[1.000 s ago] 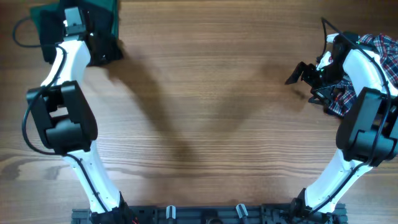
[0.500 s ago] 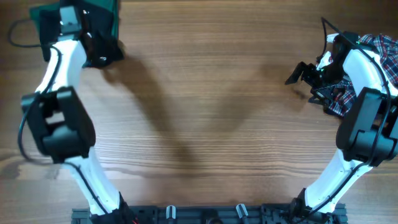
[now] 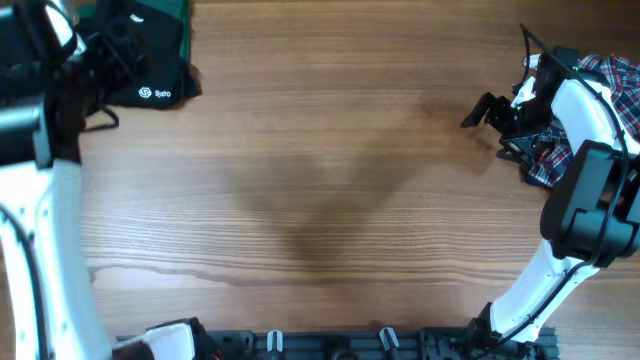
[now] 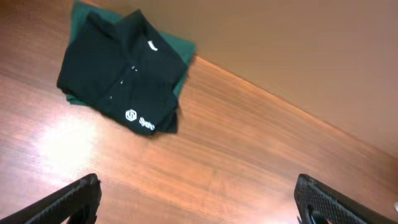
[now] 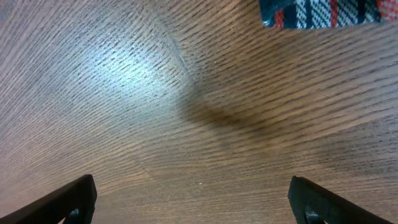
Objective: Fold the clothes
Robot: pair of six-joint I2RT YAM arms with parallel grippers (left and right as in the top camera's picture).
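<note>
The clothes, a black polo shirt (image 4: pixel 118 74) with a white chest logo, lie folded at the table's far left corner (image 3: pixel 160 85). They rest partly on a green garment (image 4: pixel 182 51). My left gripper (image 4: pixel 198 186) hangs high above the wood, well back from the shirt. It is open, with only bare table between its fingers (image 4: pixel 78 199). In the overhead view the left arm fills the left edge, close to the camera. My right gripper (image 3: pixel 478 112) is open over bare wood at the far right, its fingers (image 5: pixel 311 202) wide apart and empty.
A red-white-blue plaid shirt (image 3: pixel 600 75) lies bunched at the right edge, partly under the right arm; a corner of it shows in the right wrist view (image 5: pixel 323 12). The green garment (image 3: pixel 165 15) reaches the table's far edge.
My left gripper has opened, let go of the black shirt and risen up and away from it. The shirt now lies uncovered. The right arm has not moved.
</note>
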